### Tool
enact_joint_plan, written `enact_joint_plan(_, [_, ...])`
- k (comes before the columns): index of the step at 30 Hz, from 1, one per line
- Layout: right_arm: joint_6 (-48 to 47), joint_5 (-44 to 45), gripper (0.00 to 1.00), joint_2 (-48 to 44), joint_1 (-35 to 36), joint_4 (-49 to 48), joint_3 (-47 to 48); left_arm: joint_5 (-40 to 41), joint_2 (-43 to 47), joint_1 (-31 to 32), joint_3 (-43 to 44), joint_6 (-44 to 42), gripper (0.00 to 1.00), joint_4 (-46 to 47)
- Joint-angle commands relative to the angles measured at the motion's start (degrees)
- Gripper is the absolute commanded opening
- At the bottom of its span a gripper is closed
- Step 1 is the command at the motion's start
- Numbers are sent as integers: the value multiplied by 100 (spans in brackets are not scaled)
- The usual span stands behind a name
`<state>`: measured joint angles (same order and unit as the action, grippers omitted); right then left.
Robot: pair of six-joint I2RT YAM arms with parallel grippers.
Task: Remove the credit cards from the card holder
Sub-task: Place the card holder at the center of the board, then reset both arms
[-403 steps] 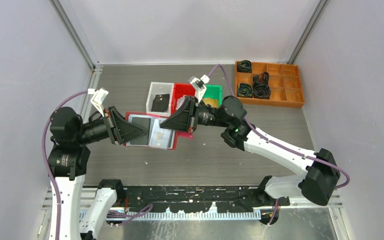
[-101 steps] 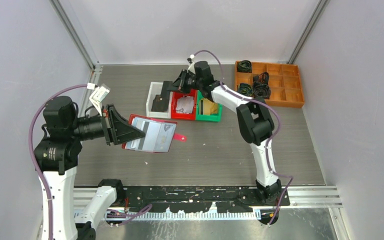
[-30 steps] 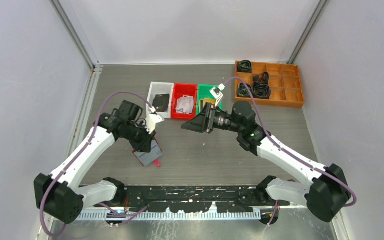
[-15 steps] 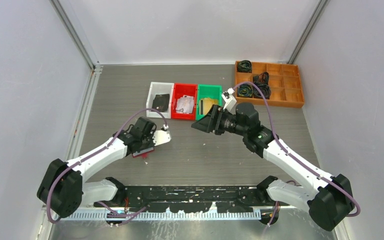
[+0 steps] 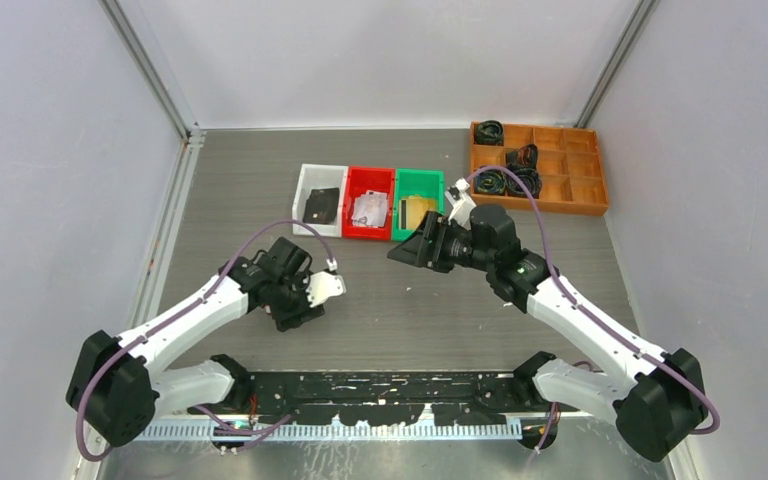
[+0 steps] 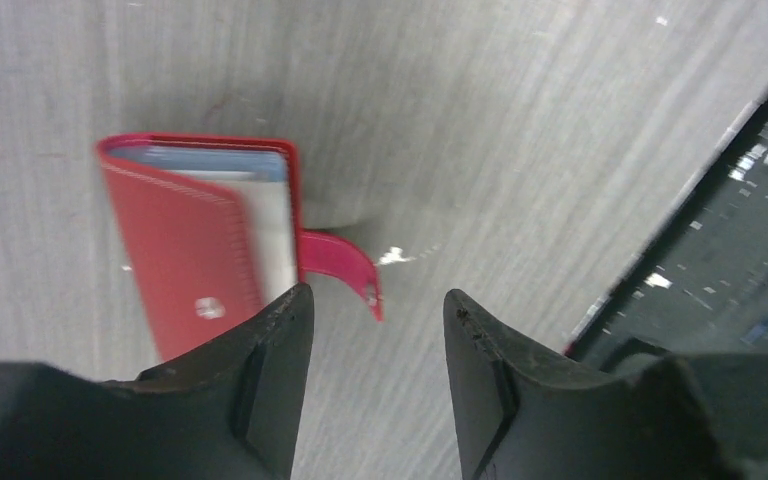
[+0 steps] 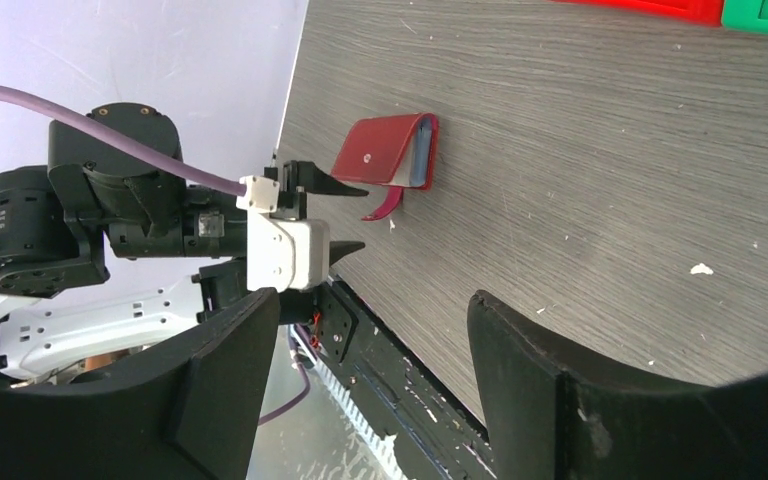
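The red card holder (image 6: 185, 235) lies folded on the table, its snap tab (image 6: 345, 268) sticking out loose. Pale sleeve edges show along its open side; whether cards sit inside I cannot tell. My left gripper (image 6: 378, 300) hovers just over it, open, with nothing between the fingers. In the top view the left gripper (image 5: 298, 312) covers the holder. The right wrist view shows the card holder (image 7: 385, 150) beyond my open, empty right gripper (image 7: 370, 330). A black credit card (image 5: 322, 205), a silvery one (image 5: 368, 210) and a gold one (image 5: 416, 210) lie in the bins.
A white bin (image 5: 305, 190), a red bin (image 5: 368, 180) and a green bin (image 5: 418, 180) stand in a row at mid-table. An orange wooden tray (image 5: 560, 205) with coiled cables sits at the back right. The black base rail (image 5: 390, 385) runs along the near edge.
My left gripper has carried the card holder down toward the near edge, opened and let it go; it now rests folded on the table. The right arm has drifted slightly right.
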<state>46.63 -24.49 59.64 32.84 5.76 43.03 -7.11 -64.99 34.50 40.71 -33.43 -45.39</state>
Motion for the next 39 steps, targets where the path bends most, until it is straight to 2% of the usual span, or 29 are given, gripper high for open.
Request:
enact_joint_plan(1, [-57, 131, 75, -235, -43, 61, 297, -734, 142, -12, 83, -69, 51, -628])
enact_joint_plan(4, [-193, 490, 76, -327, -82, 342, 297, -622, 122, -179, 151, -204, 55, -452])
enact_joint_plan(6, [-501, 1187, 79, -454, -86, 779, 359, -584, 50, -517, 467, -162, 58, -372])
enact_joint_plan(8, [-831, 2026, 90, -631, -98, 1102, 373, -952, -155, -1163, 995, 59, 61, -498])
enact_joint_plan(9, [-966, 2488, 98, -710, -94, 1235, 383, -1149, -361, -1531, 1290, 180, 73, -662])
enact_joint_plan(10, [-1042, 2990, 99, -766, -98, 1381, 401, -1303, -506, -1886, 1614, 319, 93, -797])
enact_joint_plan(11, [-1117, 3384, 100, -816, -106, 1472, 403, -1405, -640, -2185, 1910, 455, 99, -911])
enact_joint_plan(15, [-1356, 5149, 99, -1020, -116, 1681, 304, -2260, -850, -3714, 2619, 743, 100, -1060])
enact_joint_plan(19, [-1539, 6849, 100, -1181, -220, 1277, -133, -2598, -915, -4590, 2650, 1070, 100, -473])
enact_joint_plan(21, [-1692, 7321, 100, -1217, -442, 593, -501, -2615, -990, -4889, 2470, 1351, 100, 20])
enact_joint_plan(25, [-2274, 7401, 100, -923, -1236, -897, -1358, -2304, -1166, -5101, 1631, 2074, 100, 1645])
enact_joint_plan(29, [-2301, 7609, 99, -163, -2036, -1620, -1628, -2081, -1269, -5101, 566, 2787, 100, 3248])
enact_joint_plan(32, [-2600, 7921, 99, 379, -2152, -3138, -2085, -1991, -1248, -5101, -262, 3232, 100, 4777])
enact_joint_plan(37, [-3487, 7714, 100, 1704, -2269, -5255, -2449, -1785, -1345, -5073, -1375, 4074, 100, 7290])
enact_joint_plan(39, [-3792, 7540, 99, 2088, -2286, -6225, -2695, -1578, -1385, -5022, -1604, 4364, 100, 7898])
